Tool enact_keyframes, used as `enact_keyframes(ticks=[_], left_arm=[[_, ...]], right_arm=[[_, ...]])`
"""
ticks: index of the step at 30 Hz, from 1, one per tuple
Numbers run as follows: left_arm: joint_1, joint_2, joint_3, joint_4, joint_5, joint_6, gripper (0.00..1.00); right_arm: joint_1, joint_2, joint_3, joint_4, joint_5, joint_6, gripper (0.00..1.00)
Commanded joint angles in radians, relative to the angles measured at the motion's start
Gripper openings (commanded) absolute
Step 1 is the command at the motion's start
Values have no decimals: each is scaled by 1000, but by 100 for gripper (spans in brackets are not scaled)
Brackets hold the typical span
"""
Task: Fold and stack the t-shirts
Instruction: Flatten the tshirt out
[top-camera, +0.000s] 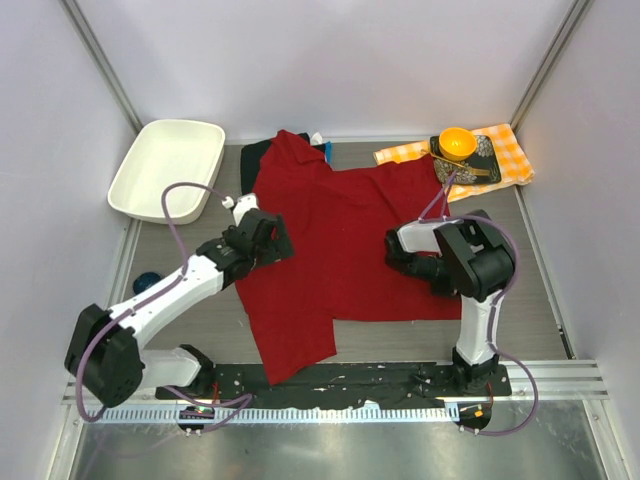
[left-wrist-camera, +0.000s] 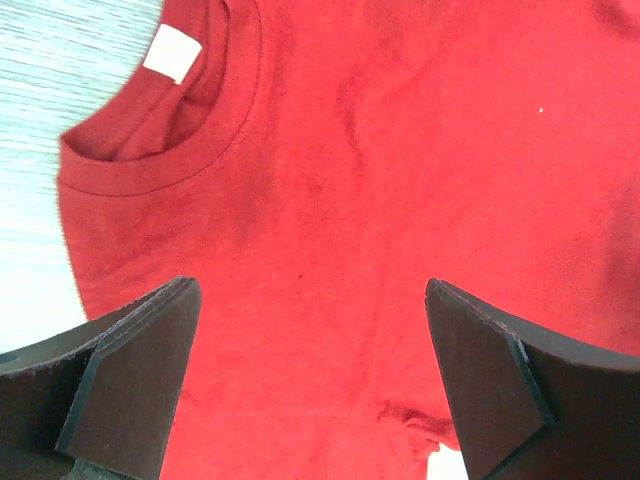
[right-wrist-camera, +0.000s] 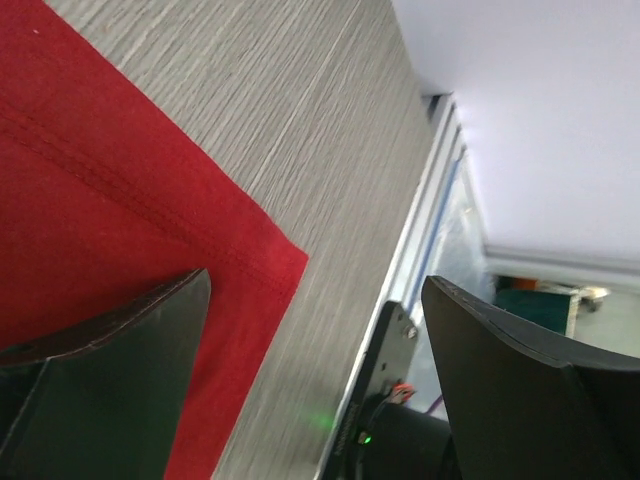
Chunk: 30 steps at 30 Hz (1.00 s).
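Observation:
A bright red t-shirt (top-camera: 340, 240) lies spread flat mid-table, collar to the left and hem to the right. My left gripper (top-camera: 262, 232) is open and empty just above the collar. The left wrist view shows the red cloth (left-wrist-camera: 400, 150), the collar with its white tag (left-wrist-camera: 170, 52), and the open left gripper (left-wrist-camera: 310, 300). My right gripper (top-camera: 395, 248) is open and empty over the shirt's right part. In the right wrist view it (right-wrist-camera: 315, 290) hangs over a hem corner (right-wrist-camera: 150, 230). A folded black shirt (top-camera: 254, 155) peeks out at the back left. No white shirt shows clearly.
A white tray (top-camera: 165, 165) stands at the back left. An orange-and-white checked cloth (top-camera: 505, 150) at the back right carries a dark plate and an orange bowl (top-camera: 457, 143). A small blue object (top-camera: 147, 282) lies by the left wall.

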Motion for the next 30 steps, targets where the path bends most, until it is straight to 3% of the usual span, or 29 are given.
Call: enact_keyframes(ticks=[1, 8, 11, 12, 15, 17, 21, 30], left_arm=[[7, -119, -9, -64, -104, -44, 100], [7, -188, 14, -165, -78, -52, 100], [7, -193, -9, -199, 0, -70, 100], [5, -197, -19, -207, 23, -75, 100], [-6, -220, -73, -208, 113, -109, 100], [-21, -223, -111, -205, 181, -121, 98], [-84, -207, -145, -230, 293, -122, 86], [-388, -331, -265, -308, 143, -378, 79]], right_arm=[[2, -139, -13, -71, -62, 126, 93], [14, -421, 91, -79, -3, 65, 93], [27, -580, 78, 96, -33, -166, 93], [31, -627, 58, 259, -112, -346, 93], [34, -864, -59, 572, -247, -584, 100], [34, -943, -120, 673, -378, -639, 100], [34, -903, -91, 716, -472, -731, 99], [36, -865, -119, 797, -553, -756, 98]])
